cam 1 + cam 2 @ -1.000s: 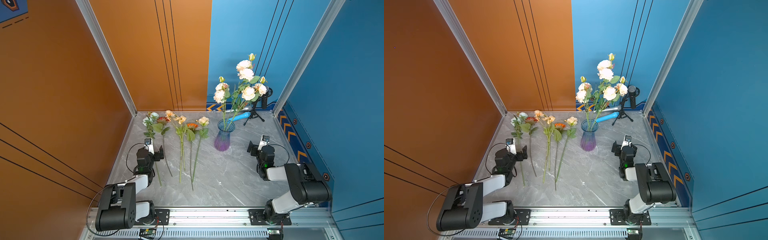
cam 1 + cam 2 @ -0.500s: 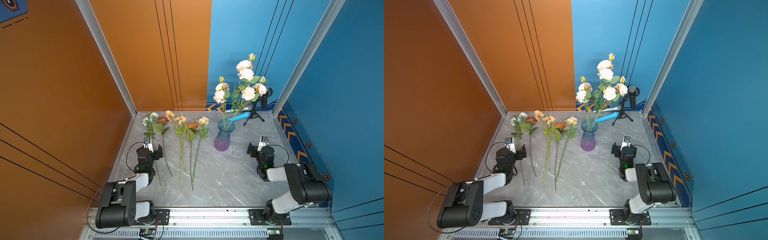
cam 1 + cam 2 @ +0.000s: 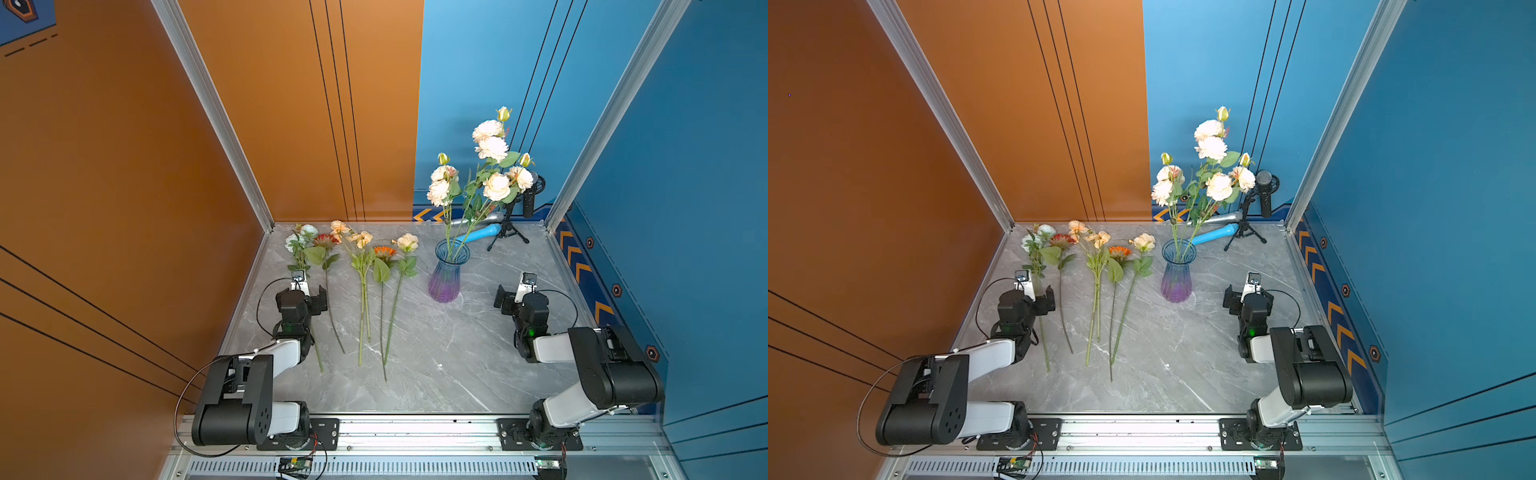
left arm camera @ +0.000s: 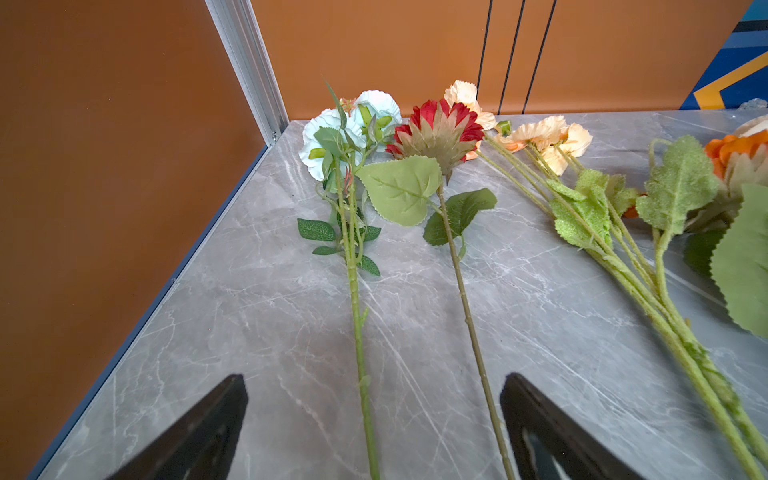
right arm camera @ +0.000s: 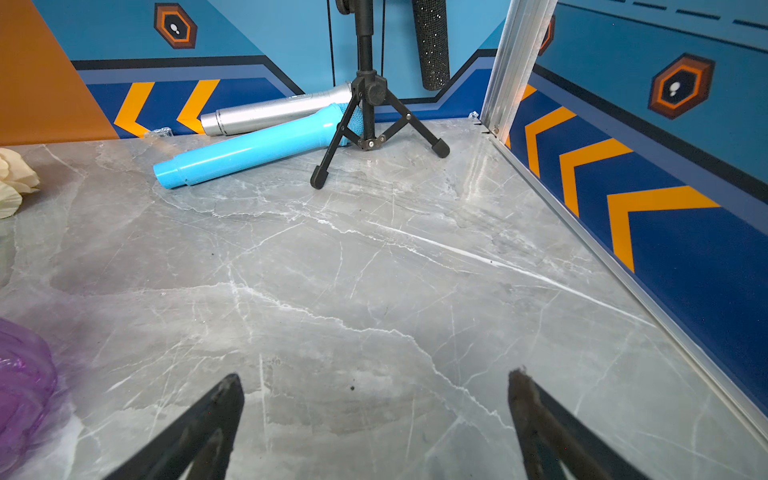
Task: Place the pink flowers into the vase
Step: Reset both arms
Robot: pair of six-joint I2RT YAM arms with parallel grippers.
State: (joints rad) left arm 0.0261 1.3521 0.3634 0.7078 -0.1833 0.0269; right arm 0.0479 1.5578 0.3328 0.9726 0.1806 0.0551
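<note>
the pink flowers [image 3: 496, 187] are in the vase [image 3: 444, 278], their green stems going down through its blue rim and the blooms fanning out high above it, leaning towards the back right corner. the vase stands upright on the grey marble table [image 3: 457, 353], just right of a row of other flowers lying flat: a white-bluish flower [image 4: 322, 137], a red flower [image 4: 440, 129], a peach bunch [image 3: 360, 239], an orange daisy [image 3: 384, 251] and a cream rose [image 3: 407, 242]. the left gripper [image 4: 374, 384] sits low over the table with its jaws spread wide, gripping nothing; the white-bluish flower's stem runs between them, and the red flower's stem passes just inside one jaw, touching or not i cannot tell. the right gripper [image 5: 374, 380] is spread wide too and empty, over bare marble right of the vase, facing the corner where a blue microphone [image 5: 249, 151] and a silver microphone [image 5: 274, 112] lie beside a small tripod stand [image 5: 365, 124].
</note>
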